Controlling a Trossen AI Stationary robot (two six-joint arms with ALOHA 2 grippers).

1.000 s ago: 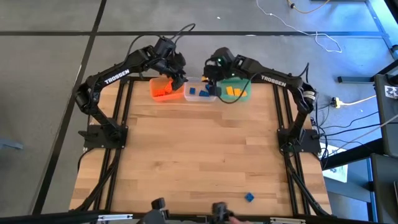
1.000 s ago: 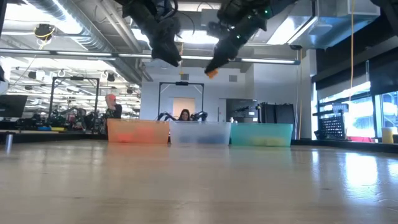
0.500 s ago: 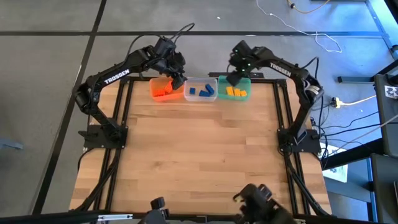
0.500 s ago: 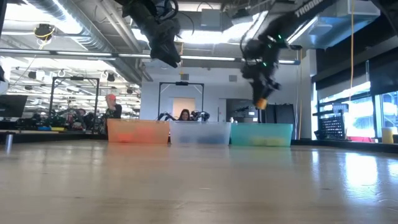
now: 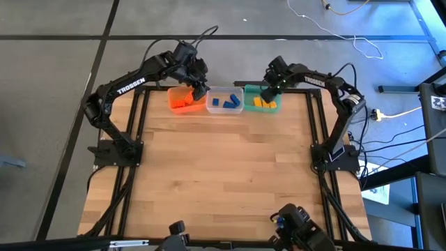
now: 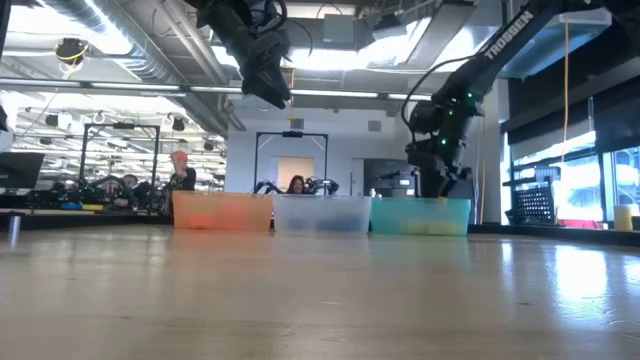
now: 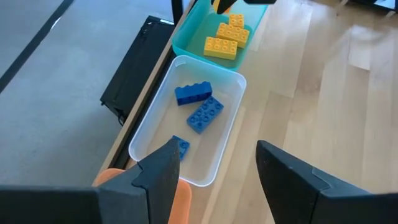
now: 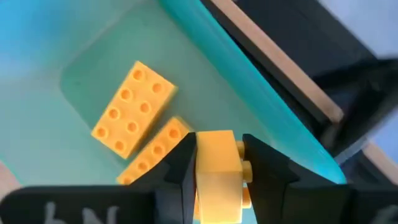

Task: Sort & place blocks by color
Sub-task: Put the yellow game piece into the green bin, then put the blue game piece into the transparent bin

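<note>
Right wrist view: right end effector [image 8: 216, 171] over green tub [image 8: 81, 37]

You have three tubs in a row at the far edge of the wooden surface [image 5: 223, 167]: an orange tub [image 5: 182, 98], a clear tub [image 5: 224, 100] in the middle and a green tub [image 5: 263, 101], each just beside the next. In the low view, people [image 6: 296, 185] show in the room behind them.

Yellow blocks [image 7: 225, 37]: flat in the green tub [image 7: 194, 32] | one yellow block [image 8: 217, 174] pinched upright above that tub | blue blocks [image 7: 199, 104]: beside it, clear tub [image 7: 230, 127] (three, scattered) | orange blocks [image 5: 183, 102]: beyond, orange tub [image 5: 173, 93]
</note>
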